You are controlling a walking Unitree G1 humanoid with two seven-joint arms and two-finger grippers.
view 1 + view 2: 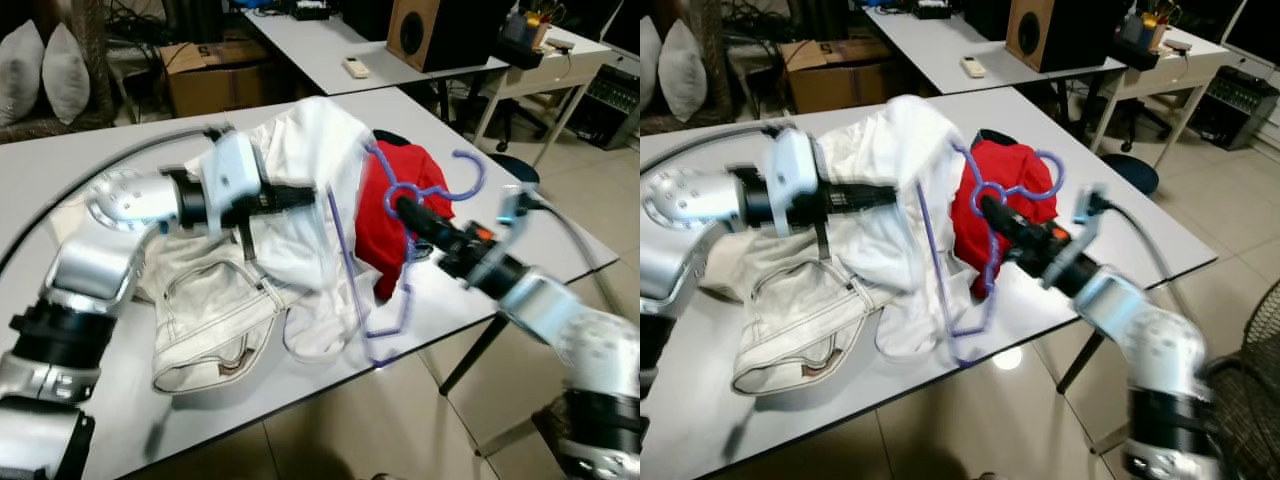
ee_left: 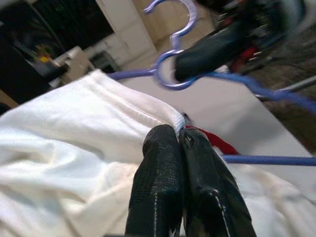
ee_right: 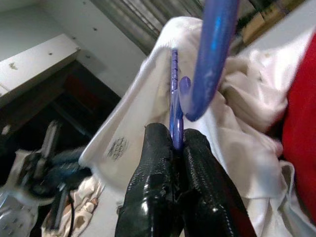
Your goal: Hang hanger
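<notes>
Grey table (image 1: 60, 170) with a heap of clothes near its front edge. Left gripper (image 2: 178, 136): fingers pinched together on the hem of a white garment (image 1: 310, 150), lifting it above the pile. Right gripper (image 3: 177, 143): fingers clamped on the purple hanger (image 1: 400, 190) just below its hook, holding it upright over the table between the white garment and a red garment (image 1: 385, 235). One hanger arm seems to run under the raised white cloth; blur makes this uncertain. White trousers (image 1: 215, 320) lie flat beneath the left arm.
</notes>
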